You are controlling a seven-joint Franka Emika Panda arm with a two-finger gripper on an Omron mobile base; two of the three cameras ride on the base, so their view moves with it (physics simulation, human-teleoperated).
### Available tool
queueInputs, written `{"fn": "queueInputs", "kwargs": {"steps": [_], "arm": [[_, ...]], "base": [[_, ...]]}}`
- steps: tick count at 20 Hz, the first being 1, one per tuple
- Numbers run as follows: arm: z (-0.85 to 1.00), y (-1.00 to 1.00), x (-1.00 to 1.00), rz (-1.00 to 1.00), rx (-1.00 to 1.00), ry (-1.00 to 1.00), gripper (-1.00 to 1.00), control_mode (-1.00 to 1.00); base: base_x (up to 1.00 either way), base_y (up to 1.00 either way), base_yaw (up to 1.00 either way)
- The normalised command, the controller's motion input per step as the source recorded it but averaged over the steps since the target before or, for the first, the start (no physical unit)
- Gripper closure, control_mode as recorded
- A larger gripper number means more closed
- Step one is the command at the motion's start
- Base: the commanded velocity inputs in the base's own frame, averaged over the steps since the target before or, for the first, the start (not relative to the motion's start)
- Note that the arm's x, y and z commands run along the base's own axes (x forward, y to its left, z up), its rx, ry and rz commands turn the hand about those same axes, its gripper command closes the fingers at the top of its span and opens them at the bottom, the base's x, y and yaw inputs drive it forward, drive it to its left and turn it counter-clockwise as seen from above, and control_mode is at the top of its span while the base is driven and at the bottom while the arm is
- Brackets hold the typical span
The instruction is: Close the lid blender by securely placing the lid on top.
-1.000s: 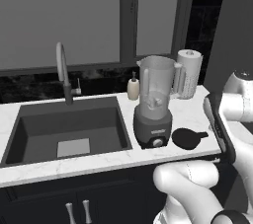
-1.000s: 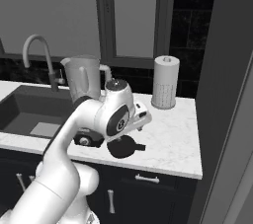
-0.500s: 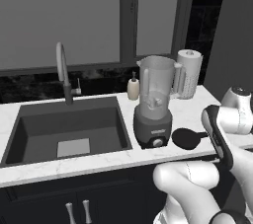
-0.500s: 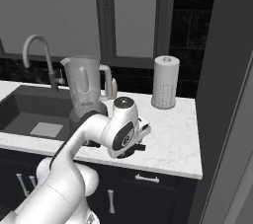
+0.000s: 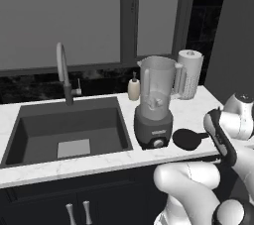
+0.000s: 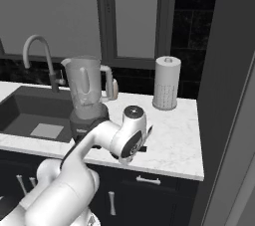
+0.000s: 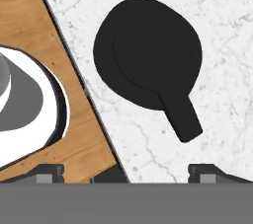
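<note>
Lid (image 5: 187, 139) lies flat on the white marble desk (image 5: 193, 110), just right of the blender (image 5: 155, 102) base, tab pointing right. Blender jar mouth uncovered. In the hand view the lid (image 7: 148, 60) sits ahead of the fingers (image 7: 206, 171), which are spread wide, holding nothing. Paper towel roll (image 6: 166, 82) behind.
</note>
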Motion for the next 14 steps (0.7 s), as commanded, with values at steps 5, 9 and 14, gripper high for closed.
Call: {"fn": "queueInputs", "kwargs": {"steps": [5,9,14], "arm": [[-0.02,-0.09,0.41,0.21,0.0,0.06,-1.0,-1.0],[-0.08,0.0,0.36,0.15,-0.02,0.19,-1.0,-1.0],[-0.17,-0.01,0.25,0.2,0.01,0.03,-1.0,-1.0]], "base": [[0.0,0.0,0.0],[0.0,0.0,0.0],[0.0,0.0,0.0]]}}
